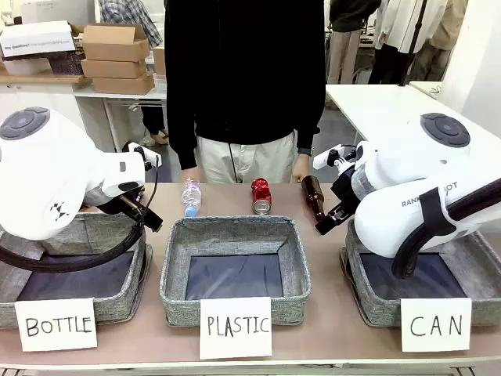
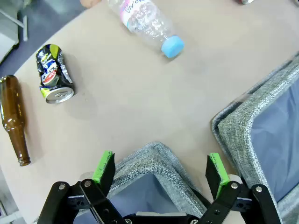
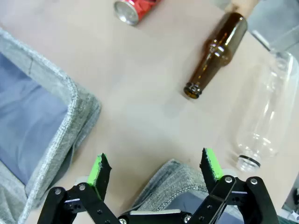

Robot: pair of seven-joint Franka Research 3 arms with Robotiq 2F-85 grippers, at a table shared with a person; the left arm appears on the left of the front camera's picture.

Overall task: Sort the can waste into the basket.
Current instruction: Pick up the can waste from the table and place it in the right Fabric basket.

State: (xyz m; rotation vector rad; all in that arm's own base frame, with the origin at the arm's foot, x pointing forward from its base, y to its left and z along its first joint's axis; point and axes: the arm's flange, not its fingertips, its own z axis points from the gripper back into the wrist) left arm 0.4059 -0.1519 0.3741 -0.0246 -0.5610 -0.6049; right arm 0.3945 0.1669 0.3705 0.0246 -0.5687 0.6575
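— Where are the cans?
— The red can (image 1: pixel 261 196) lies on its side by the tabletop's (image 1: pixel 325 266) far edge, about the middle, between a plastic bottle (image 1: pixel 191 196) and a brown bottle (image 1: pixel 313 197); the black can (image 2: pixel 53 74) lies on its side near the tabletop's edge, beside a second brown bottle (image 2: pixel 13 119), not touching it.
— And the basket?
— The CAN basket (image 1: pixel 358 294) sits at the near right corner, under the right arm (image 1: pixel 415 196).
— The grippers?
— The left gripper (image 2: pixel 161 161) hangs with jaws spread wide and nothing between them, over a corner of the BOTTLE basket (image 2: pixel 154 153); the right gripper (image 3: pixel 155 162) is likewise parted and empty, over a basket corner; both cans lie well apart from either.
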